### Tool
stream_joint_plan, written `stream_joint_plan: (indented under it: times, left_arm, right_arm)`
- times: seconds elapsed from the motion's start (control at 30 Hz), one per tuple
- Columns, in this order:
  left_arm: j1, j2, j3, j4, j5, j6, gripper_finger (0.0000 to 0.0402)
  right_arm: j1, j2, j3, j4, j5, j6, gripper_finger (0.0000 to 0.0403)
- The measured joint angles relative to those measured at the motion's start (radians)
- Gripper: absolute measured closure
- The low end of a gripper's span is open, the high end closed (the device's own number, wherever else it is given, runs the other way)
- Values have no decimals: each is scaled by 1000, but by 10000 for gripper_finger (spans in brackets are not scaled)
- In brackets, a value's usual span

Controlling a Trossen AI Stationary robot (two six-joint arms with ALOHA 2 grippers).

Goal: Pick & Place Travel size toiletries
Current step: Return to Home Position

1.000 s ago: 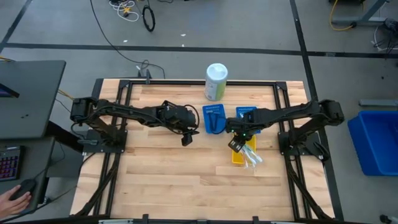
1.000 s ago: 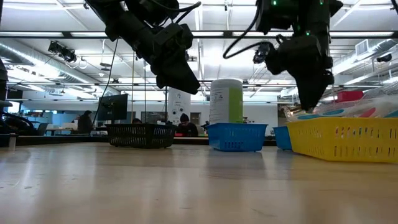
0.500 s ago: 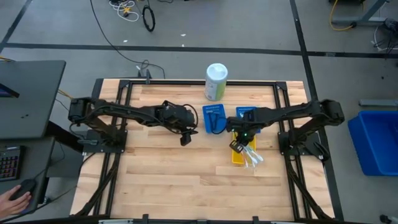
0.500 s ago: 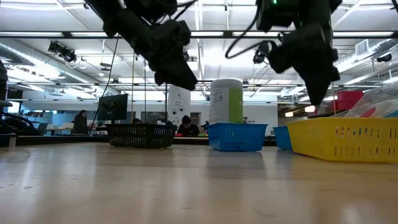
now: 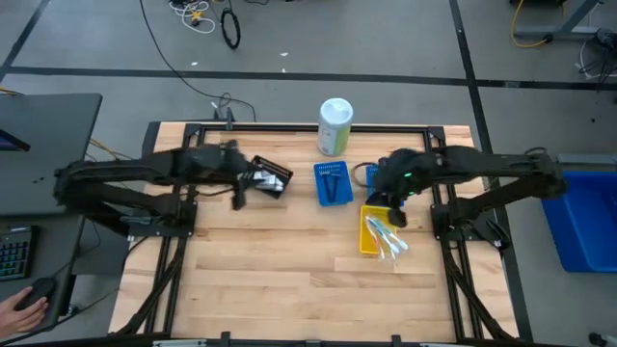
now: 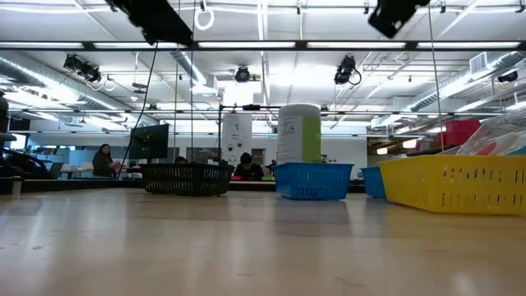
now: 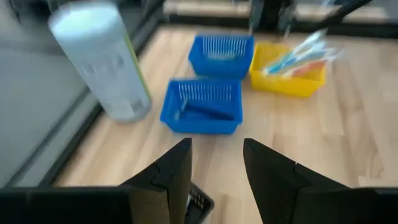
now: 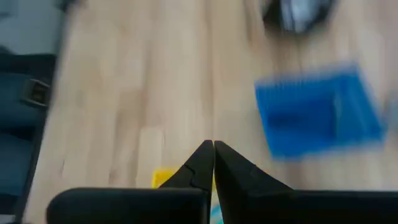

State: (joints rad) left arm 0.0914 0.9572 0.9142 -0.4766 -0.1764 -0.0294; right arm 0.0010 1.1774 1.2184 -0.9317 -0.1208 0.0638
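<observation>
**Hanging clear of the table, both grippers carry nothing**

Filling the yellow basket (image 5: 366,241) are the toothbrushes (image 5: 386,238), a loose bundle of pale-blue, white and orange-red handles. Their ends stick out past the basket's rim on its near right corner. The left wrist view shows the same bundle (image 7: 300,52) lying slantwise across the basket (image 7: 273,82).

The right gripper (image 5: 397,218) hangs above the yellow basket's far right corner. It is high enough that the low view shows only a piece of that arm at the top of the frame. In its own wrist view the two fingers meet at their tips (image 8: 213,144), clenched with nothing between them.

The left gripper (image 5: 238,198) is well to the left of the yellow basket, over bare table (image 5: 270,289). It is just beside a black basket (image 5: 272,179). Its fingers (image 7: 180,163) stand apart, released and holding nothing.

A blue basket (image 5: 332,183) sits left of the yellow basket and slightly farther back. Something blue lies inside it, though I cannot tell what. A second blue basket (image 7: 222,53) sits just behind the yellow one, mostly under the right arm in the high view. Farther back again, at the table's far edge, stands the white-and-green canister (image 5: 335,126), upright.
</observation>
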Motion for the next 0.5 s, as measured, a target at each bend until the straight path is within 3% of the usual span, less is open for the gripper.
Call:
stream_joint_plan:
  times: [0.23,0.33,0.5]
  left_arm:
    - [0,-361,-244,171,12,88,249]
    - [0,-501,-379,352,46,94,249]
    - [0,-707,-534,435,91,92,249]
  right_arm:
    - [-8,-234,-222,369,-98,-276,385]
    - [-21,-317,-340,503,-99,-297,385]
    - [-45,-450,-541,657,-98,-236,385]
